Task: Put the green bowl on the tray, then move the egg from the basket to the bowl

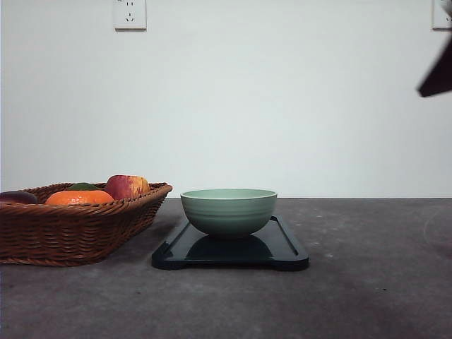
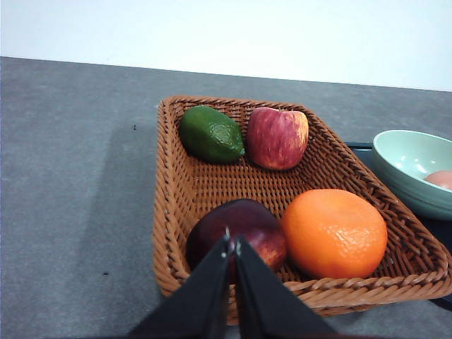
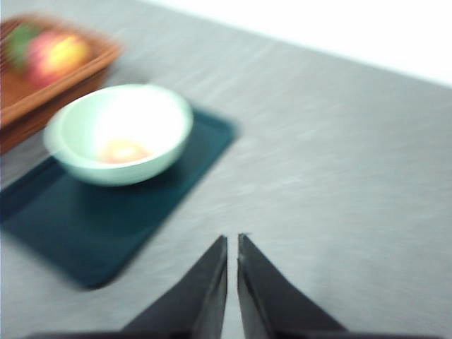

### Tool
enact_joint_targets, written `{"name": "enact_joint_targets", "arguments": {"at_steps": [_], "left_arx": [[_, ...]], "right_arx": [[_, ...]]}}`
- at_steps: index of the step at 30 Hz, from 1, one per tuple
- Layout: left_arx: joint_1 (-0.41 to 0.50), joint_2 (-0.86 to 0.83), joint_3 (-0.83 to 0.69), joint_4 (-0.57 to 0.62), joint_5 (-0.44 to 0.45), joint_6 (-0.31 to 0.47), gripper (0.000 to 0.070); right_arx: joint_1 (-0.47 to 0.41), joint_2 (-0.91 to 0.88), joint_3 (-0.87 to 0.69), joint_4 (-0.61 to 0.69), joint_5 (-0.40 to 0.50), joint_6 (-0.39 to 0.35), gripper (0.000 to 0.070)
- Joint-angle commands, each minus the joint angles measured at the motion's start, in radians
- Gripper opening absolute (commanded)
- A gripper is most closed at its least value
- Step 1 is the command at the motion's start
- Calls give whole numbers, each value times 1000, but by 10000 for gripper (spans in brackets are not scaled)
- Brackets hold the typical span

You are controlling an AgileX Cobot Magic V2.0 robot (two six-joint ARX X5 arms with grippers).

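Note:
The green bowl (image 1: pixel 228 210) stands upright on the dark tray (image 1: pixel 289 248) in the middle of the table. The egg (image 3: pixel 121 150), pale orange-pink, lies inside the bowl (image 3: pixel 120 134). The wicker basket (image 1: pixel 70 229) sits to the tray's left. My left gripper (image 2: pixel 231 246) is shut and empty, hovering over the basket's near rim (image 2: pixel 339 289). My right gripper (image 3: pixel 232 241) is shut and empty above bare table, to the right of the tray (image 3: pixel 85 233). A dark piece of the right arm (image 1: pixel 438 74) shows high at the right.
The basket holds a green lime (image 2: pixel 210 134), a red apple (image 2: pixel 277 138), an orange (image 2: pixel 334 233) and a dark purple fruit (image 2: pixel 236 229). A wall socket (image 1: pixel 130 13) is on the white wall behind. Grey tabletop (image 1: pixel 367 296) stretches right of the tray.

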Motion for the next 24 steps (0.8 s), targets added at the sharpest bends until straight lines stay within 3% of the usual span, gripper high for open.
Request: {"name": "enact_joint_targets", "arguments": {"at_steps": [1, 6, 11, 24], "left_arx": [[1, -1, -19, -6, -1, -2, 0], [1, -1, -19, -6, -2, -2, 0], [1, -1, -19, -6, -2, -2, 0], [1, -1, -19, -7, -2, -2, 0]], "right_arx": [[-37, -93, -83, 46, 2, -12, 17], [-138, -336, -234, 63, 1, -5, 17], [-184, -479, -316, 63, 1, 8, 17], [-190, -535, -362, 47, 12, 39, 17]]}}
